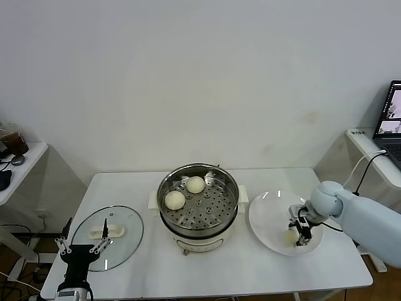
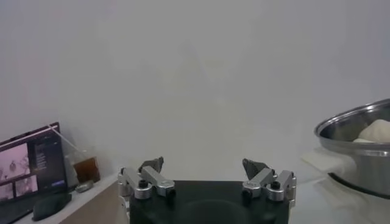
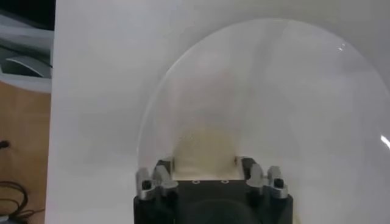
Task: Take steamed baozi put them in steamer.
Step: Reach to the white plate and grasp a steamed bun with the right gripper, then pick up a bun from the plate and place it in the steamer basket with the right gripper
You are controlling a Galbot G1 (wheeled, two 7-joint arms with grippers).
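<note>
Over the white plate [image 1: 266,216] our right claw [image 1: 303,239] is closing on a baozi [image 3: 207,149], two already in the steamer [image 1: 168,188], so next we lift it across; left claw [image 1: 82,246] waits wide.

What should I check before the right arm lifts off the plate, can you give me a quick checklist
1. Right gripper is down on the plate: ok.
2. A baozi sits between the right gripper's fingers: ok in the right wrist view; whether the grip is firm: cannot tell.
3. Steamer has free tray room beside the two buns already in it: ok.
4. Glass lid is off the steamer, lying on the table: ok.
5. Left gripper is open and parked at the table's near left edge, away from the steamer: ok.
6. Any other buns left on the plate: cannot tell.
</note>
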